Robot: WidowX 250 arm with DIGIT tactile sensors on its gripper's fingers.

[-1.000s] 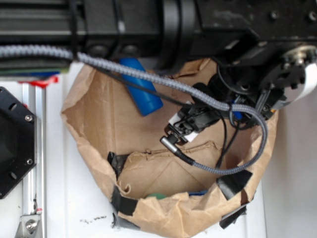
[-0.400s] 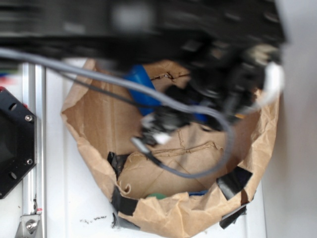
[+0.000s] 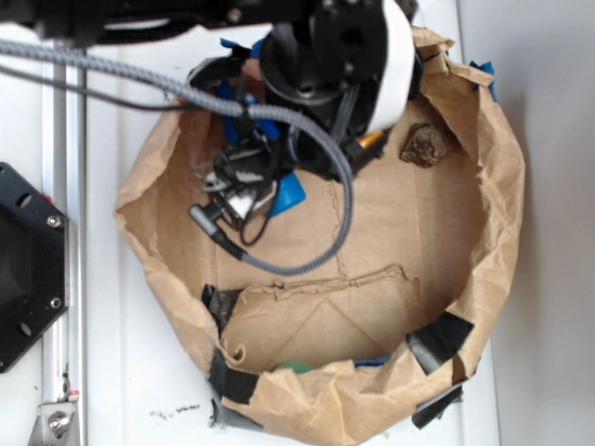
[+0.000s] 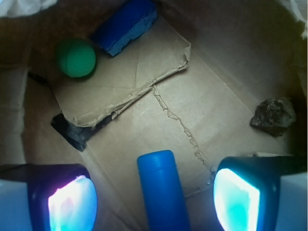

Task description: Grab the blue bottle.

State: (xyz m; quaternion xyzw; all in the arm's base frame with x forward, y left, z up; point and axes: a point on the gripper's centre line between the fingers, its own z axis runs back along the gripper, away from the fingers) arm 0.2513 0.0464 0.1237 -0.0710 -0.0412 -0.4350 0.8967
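The blue bottle (image 4: 161,190) lies on the cardboard floor of the paper bag, its flat end pointing away from me in the wrist view. My gripper (image 4: 154,199) is open just above it. The bottle sits between the two glowing pads (image 4: 72,202), with a clear gap on each side. In the exterior view the arm (image 3: 344,65) covers most of the bottle. Only parts of it show beside and behind the black wrist camera mount.
The crumpled brown paper bag wall (image 3: 502,214) rings the workspace. A dark lumpy rock (image 3: 426,144) (image 4: 273,116) lies at the back right. A green ball (image 4: 75,57) and a blue block (image 4: 126,26) rest at the front. Black tape (image 3: 437,339) patches the bag.
The arm has swung from the bag's right side to the back left, over the bottle. The rock, hidden before, now shows.
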